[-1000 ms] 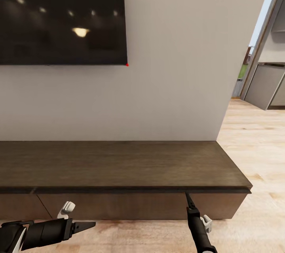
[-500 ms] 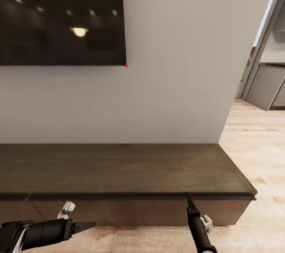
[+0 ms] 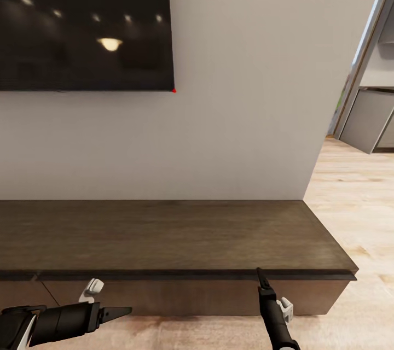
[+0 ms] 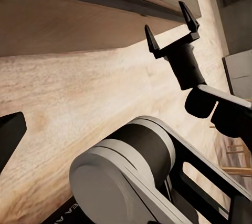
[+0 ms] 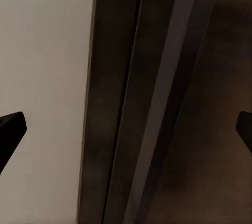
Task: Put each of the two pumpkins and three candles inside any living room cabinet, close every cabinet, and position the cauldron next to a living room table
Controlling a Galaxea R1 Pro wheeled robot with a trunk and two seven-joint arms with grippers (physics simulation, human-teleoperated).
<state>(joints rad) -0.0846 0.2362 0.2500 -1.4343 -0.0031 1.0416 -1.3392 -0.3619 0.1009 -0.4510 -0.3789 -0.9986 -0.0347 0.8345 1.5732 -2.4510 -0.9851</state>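
no readable text, labels or signs except part of some lettering, "EA A…", on the robot's black base

Both arms are black and round like tubes. The left claw [image 3: 123, 313] at the lower left has thin black pointed fingers, with a small white clip behind it. The right claw [image 4: 171, 28] is black too, shaped like a fork with two prongs. A grey round wheel-like joint [image 4: 123, 169] sits by the left wrist.
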